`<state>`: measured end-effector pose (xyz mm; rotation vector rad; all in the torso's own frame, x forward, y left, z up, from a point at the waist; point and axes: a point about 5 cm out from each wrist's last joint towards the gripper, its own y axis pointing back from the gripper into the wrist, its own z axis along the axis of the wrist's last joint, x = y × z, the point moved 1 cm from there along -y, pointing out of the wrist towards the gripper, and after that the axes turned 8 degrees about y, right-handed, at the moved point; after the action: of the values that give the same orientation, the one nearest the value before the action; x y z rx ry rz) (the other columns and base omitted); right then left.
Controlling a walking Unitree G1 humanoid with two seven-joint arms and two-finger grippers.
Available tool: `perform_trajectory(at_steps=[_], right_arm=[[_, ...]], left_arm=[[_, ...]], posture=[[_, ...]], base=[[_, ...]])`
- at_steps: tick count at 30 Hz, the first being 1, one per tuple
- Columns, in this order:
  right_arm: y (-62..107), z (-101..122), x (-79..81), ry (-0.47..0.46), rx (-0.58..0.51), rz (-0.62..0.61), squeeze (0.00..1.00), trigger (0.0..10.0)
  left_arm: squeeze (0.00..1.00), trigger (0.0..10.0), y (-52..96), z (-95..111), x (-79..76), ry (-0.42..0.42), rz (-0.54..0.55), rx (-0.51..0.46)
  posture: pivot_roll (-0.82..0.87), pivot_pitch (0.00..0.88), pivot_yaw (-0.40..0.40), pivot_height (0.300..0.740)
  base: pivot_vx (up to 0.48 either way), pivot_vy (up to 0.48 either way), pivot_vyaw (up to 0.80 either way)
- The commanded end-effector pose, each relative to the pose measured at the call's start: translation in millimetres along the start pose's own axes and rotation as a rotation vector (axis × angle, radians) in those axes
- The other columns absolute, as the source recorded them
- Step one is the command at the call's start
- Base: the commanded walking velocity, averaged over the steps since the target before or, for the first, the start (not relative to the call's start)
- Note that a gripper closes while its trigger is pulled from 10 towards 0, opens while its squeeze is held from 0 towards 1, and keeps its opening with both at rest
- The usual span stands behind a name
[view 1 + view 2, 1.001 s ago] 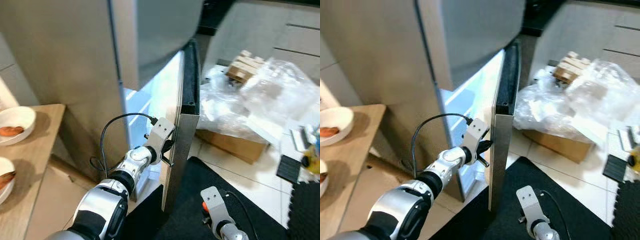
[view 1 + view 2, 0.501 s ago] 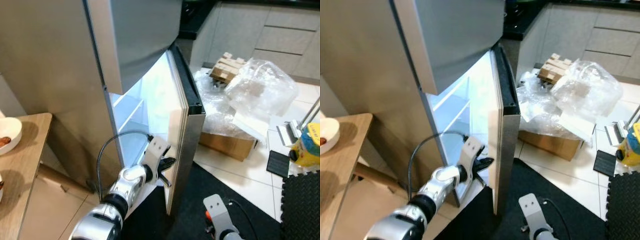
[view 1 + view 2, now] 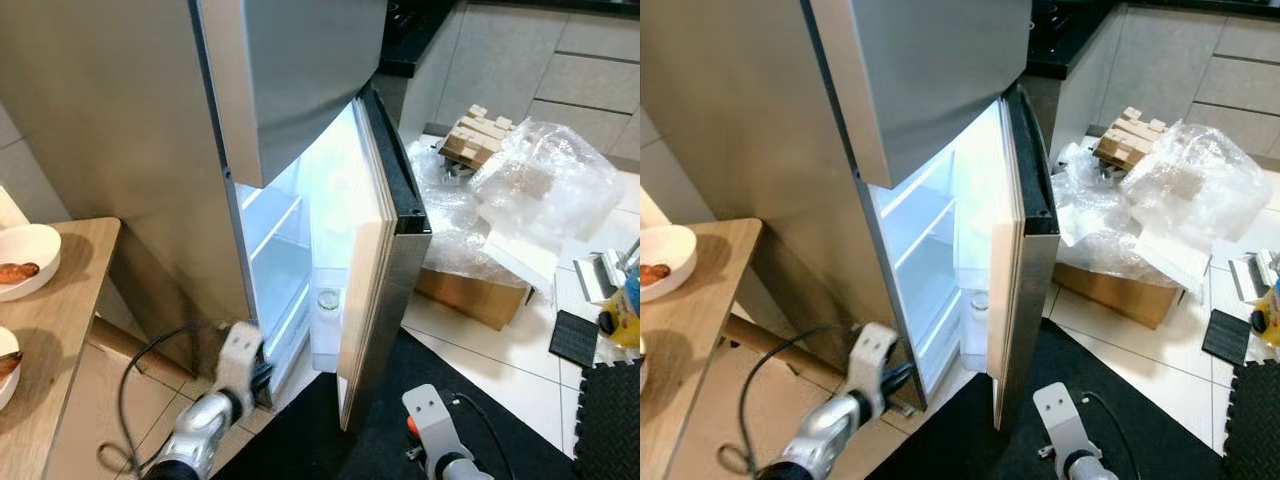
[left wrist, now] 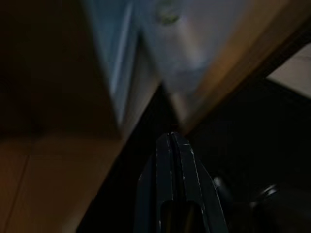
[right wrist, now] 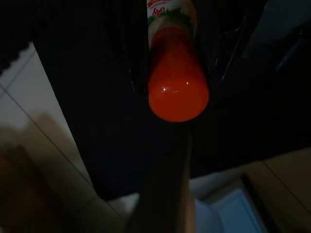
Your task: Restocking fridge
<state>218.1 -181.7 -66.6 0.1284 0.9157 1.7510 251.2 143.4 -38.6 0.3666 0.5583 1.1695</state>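
Fridge door (image 3: 1025, 290) stands open at a partial angle, lit interior with white shelves (image 3: 930, 250) and a small jar-like item (image 3: 327, 298) low in the door rack; can't tell what it is. Left gripper (image 4: 171, 145) hangs low near the bottom corner of the fridge, just off the door's lower edge, fingers pressed together with nothing between them. Right gripper (image 5: 177, 82) sits low over the black mat (image 3: 1120, 400), holding a red-orange bottle (image 5: 178, 87) with a white and green label; the bottle fills the space between the fingers, rounded red end toward the camera. In the head views only the right wrist with a bit of orange at it shows. Bottle looks like smooth plastic, probably light to moderate in weight, rigid enough but slick, so it could slide or twist if the hold is loose; grip on the straight body is the safer place, not the rounded end or the narrower part. Judged step: door open, bottle not yet inside, next is bringing it up to a shelf or the door rack. Risk is clipping the door edge on the way in. Wooden surface (image 3: 60, 300) at left carries white bowls (image 3: 28, 258); bagged clutter (image 3: 540, 190) on the floor at right.
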Motion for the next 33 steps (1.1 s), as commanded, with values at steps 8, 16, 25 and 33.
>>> perform_trajectory(at_steps=[8,16,25,33], right_arm=[[-8.8,40.3,10.2,0.093,-0.185,0.107,0.0,10.0],[-10.4,66.5,30.9,0.208,-0.305,0.285,0.0,10.0],[-10.9,94.3,38.6,0.306,-0.429,0.346,0.0,10.0],[-19.2,115.0,-11.2,0.307,-0.441,0.023,0.0,10.0]], left_arm=[[0.0,10.0,6.1,-12.5,-16.9,-0.038,-0.065,-0.011],[0.0,10.0,7.7,-7.6,-16.2,-0.039,-0.094,-0.06],[0.0,10.0,17.8,16.4,-27.7,-0.013,-0.27,-0.224],[0.0,10.0,22.0,30.8,-46.7,-0.061,-0.425,-0.274]], posture=[[-0.15,0.092,-0.017,0.74],[-0.15,0.093,-0.021,0.74],[-0.14,0.088,-0.023,0.74],[-0.14,0.091,-0.021,0.74]], base=[[0.0,0.0,0.0],[0.0,0.0,0.0],[0.0,0.0,0.0],[0.0,0.0,0.0]])
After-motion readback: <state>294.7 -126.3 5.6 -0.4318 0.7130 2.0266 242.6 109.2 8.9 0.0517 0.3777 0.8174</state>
